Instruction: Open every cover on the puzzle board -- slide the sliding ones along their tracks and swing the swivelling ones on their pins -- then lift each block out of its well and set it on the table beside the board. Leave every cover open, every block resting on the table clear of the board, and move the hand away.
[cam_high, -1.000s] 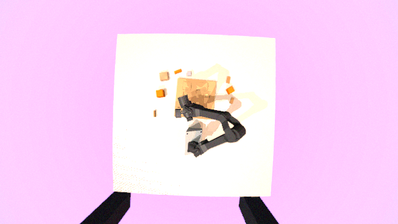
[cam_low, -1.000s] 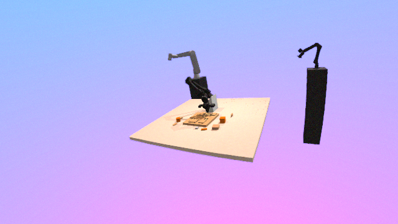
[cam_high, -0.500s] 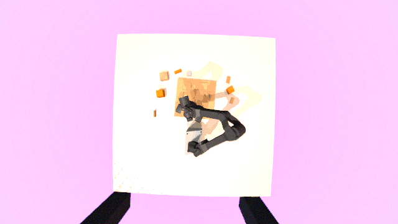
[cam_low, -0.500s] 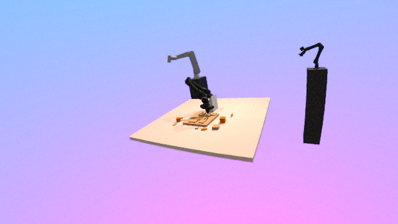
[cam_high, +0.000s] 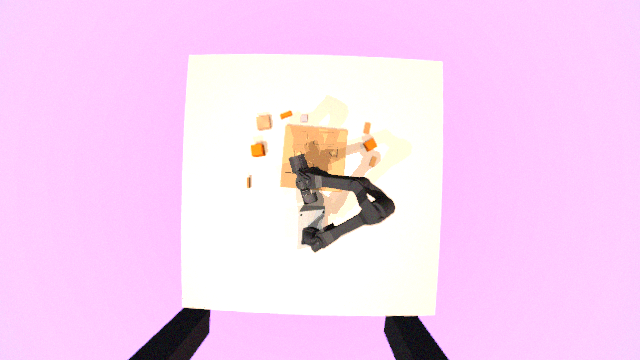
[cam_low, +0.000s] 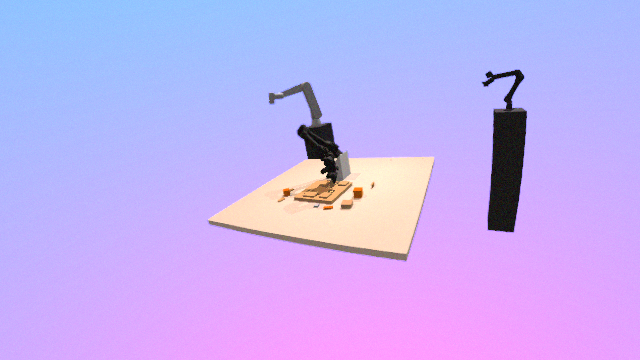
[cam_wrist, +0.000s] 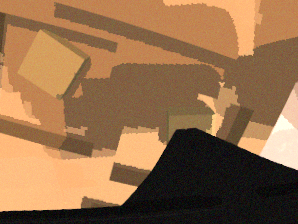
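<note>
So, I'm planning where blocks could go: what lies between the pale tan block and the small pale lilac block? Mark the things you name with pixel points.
The small orange block (cam_high: 286, 115) (cam_low: 328, 207), seen from the top.

Looks like plain wood on the board (cam_high: 291, 132) (cam_low: 305, 199) (cam_wrist: 30, 187), smooth and matt, with crisp-cut edges. Seems equally wooden and flat-finished on the square knob (cam_wrist: 49, 62). Reads as hard matt plastic or painted metal, cannot tell which, on the dark arm (cam_high: 345, 227) (cam_low: 314, 137); shows no gloss on the black fingers. Suggests smooth metal on the grey plate (cam_high: 310, 218) (cam_low: 344, 166). Appears smooth and even on the table (cam_high: 225, 250) (cam_low: 280, 220), material unclear. Looks painted and matt on the orange cube (cam_high: 257, 150) (cam_low: 358, 192).
</note>
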